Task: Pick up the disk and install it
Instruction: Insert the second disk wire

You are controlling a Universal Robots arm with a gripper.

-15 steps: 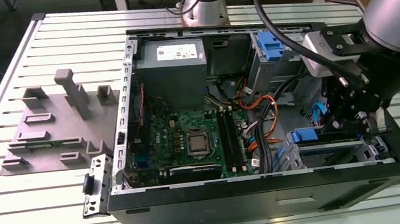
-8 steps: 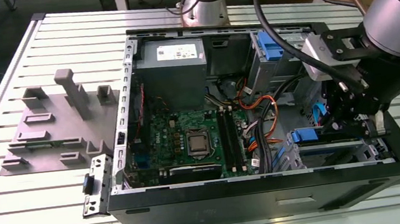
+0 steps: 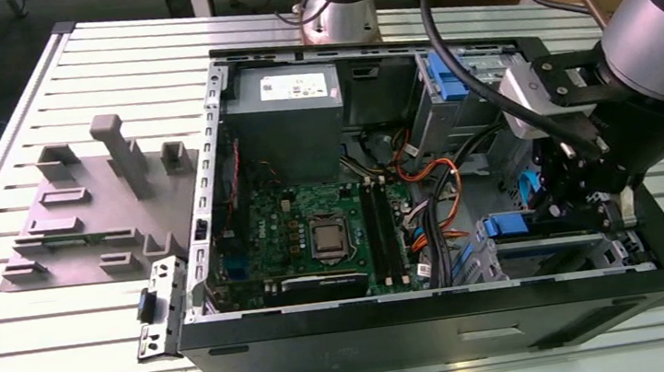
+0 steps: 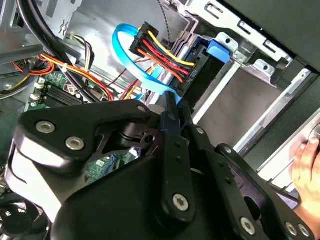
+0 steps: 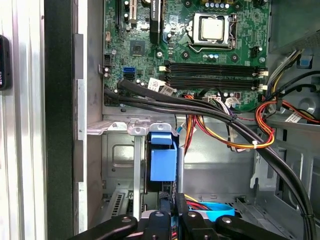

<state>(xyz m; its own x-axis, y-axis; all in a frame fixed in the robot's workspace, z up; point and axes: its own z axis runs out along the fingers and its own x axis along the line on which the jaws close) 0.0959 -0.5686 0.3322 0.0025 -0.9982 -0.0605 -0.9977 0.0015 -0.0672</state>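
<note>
Black linkage arms of the end effector (image 4: 172, 107) crowd the foreground in both wrist views, their fingers drawn close together with at most a thin gap; what they press on is hidden, so a grip cannot be confirmed. In the exterior view the end effector (image 3: 580, 192) reaches down into the open computer case (image 3: 445, 322), which lies on its side on the slatted table (image 3: 54, 363), at the drive bay near the case's corner on the exterior view's right. The disk (image 5: 162, 162) sits inside that metal bay, standing on edge, its blue carrier with a latch tab facing outward in the first wrist view, directly ahead of the fingers (image 5: 181, 210). In the second wrist view the blue tab (image 4: 220, 49) shows at the bay's mouth, and a flat blue data cable (image 4: 135, 67) and a bundle of red, yellow and black power wires (image 4: 160, 55) meet a black connector just beside it. Beyond the bay lies the green motherboard (image 3: 312, 234) with its bare processor in the socket, and a grey power supply (image 3: 287, 107) sits at the case's far end. A grey fixture plate (image 3: 94, 211) with upright blocks rests on the table at the exterior view's left. A person's hand (image 4: 307, 170) shows at the edge of the second wrist view.
</note>
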